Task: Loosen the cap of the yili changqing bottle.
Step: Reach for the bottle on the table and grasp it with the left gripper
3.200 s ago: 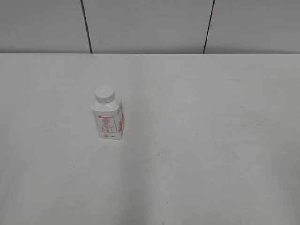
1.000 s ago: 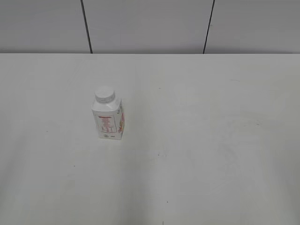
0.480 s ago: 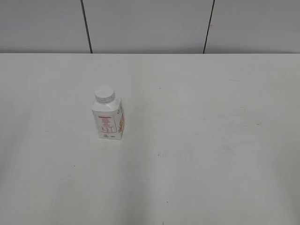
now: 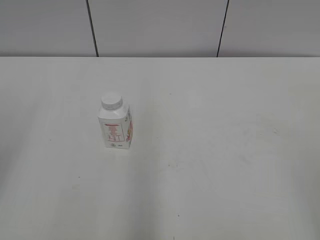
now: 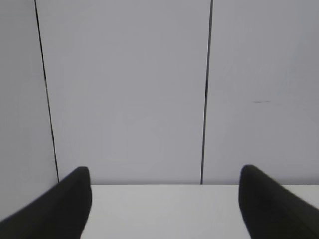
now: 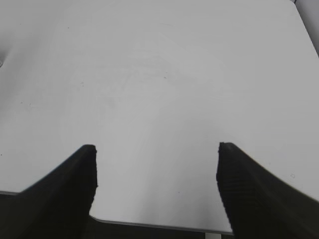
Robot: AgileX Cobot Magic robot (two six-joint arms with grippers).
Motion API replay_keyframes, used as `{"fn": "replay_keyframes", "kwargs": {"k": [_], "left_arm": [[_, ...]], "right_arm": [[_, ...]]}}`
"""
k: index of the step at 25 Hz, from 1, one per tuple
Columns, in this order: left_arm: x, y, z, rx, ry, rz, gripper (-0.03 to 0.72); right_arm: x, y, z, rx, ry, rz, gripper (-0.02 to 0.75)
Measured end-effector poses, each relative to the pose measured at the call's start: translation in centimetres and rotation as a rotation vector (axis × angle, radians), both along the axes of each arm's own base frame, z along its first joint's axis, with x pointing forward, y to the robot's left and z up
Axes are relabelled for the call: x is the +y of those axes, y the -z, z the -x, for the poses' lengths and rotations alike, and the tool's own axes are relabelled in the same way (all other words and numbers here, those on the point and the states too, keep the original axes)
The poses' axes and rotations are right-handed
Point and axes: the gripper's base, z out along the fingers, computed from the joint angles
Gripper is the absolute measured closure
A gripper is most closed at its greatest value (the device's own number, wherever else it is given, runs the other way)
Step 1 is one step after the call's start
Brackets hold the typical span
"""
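Observation:
The yili changqing bottle (image 4: 116, 129) stands upright on the white table (image 4: 215, 150), left of the middle, in the exterior view. It is white and squarish with red print and a pink-yellow picture on its side. The white ribbed cap (image 4: 111, 102) sits on its neck. No gripper shows in the exterior view. My left gripper (image 5: 164, 172) is open and empty, facing the back wall over the table's far part. My right gripper (image 6: 156, 148) is open and empty above the table near its front edge. The bottle does not show in either wrist view.
A grey panelled wall (image 4: 160, 27) with dark vertical seams stands behind the table. The table's front edge (image 6: 149, 225) shows low in the right wrist view, and its right edge shows at that view's top right corner.

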Motion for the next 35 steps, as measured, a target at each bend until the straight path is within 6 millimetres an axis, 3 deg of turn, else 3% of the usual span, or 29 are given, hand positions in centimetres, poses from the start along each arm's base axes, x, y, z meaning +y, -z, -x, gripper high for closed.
{"fn": "replay_keyframes", "kwargs": {"k": [12, 20, 27, 35], "left_arm": [[0.1, 3.3, -6.2, 0.148, 0.006, 0.003, 0.159], [-0.1, 5.5, -8.5, 0.221, 0.027, -0.028, 0.176], [-0.9, 8.5, -10.4, 0.325, 0.130, -0.090, 0.176], [-3.0, 13.0, -12.2, 0.395, 0.395, -0.119, 0.177]], "right_arm": [[0.0, 0.0, 0.0, 0.000, 0.000, 0.000, 0.152], [0.0, 0.0, 0.0, 0.000, 0.000, 0.000, 0.152], [0.0, 0.0, 0.0, 0.000, 0.000, 0.000, 0.152], [0.0, 0.0, 0.0, 0.000, 0.000, 0.000, 0.152]]}}
